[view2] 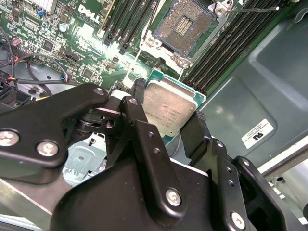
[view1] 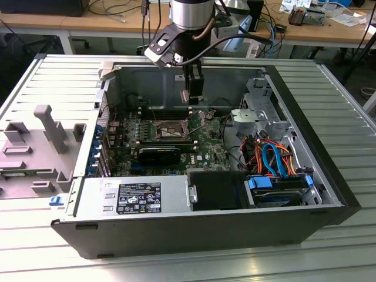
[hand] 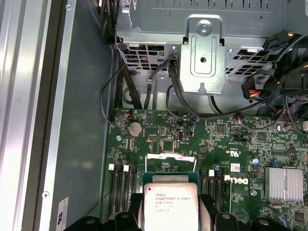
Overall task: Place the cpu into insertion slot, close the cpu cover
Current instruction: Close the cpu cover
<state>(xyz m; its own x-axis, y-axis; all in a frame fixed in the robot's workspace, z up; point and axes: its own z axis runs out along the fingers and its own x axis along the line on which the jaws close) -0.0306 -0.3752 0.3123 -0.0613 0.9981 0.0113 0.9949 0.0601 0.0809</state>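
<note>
**A:** Start at the fingers. What has the gripper [view2: 169, 126] got?

**B:** The cpu [view2: 170, 107]. In the second wrist view the two black fingers [view2: 139, 122] are closed on opposite edges of the chip, holding it flat with its silver lid facing the camera. The first wrist view shows the same chip [hand: 171, 206] pinched between the finger ends.

**A:** And the insertion slot?

**B:** I'll place everything from the slot. In the second wrist view the insertion slot [view2: 184, 25] lies beyond the chip, its dark pin field bare and its metal rim uncovered. The chip hangs in the air apart from it, not yet over the opening, offset toward the case wall that runs behind the slot in the exterior view. In that exterior view the gripper [view1: 193, 97] hovers above and behind the slot [view1: 169, 130], toward the exterior view's right of it.

**A:** So the offset that matters?

**B:** I judge the slot to lie ahead of and below the fingertips, so the chip must travel across the board and down. The chip is square, so there is no long axis; its edges look turned somewhat against the slot's edges, though I can't tell how much.

**A:** The cpu cover?

**B:** The slot looks open. A thin lever wire [view2: 250, 9] stands beside the slot; the cover plate itself I can't pick out clearly.

**A:** Farther off?

**B:** The grey drive cage [hand: 202, 48] sits beyond the board's far edge from the slot.
</note>
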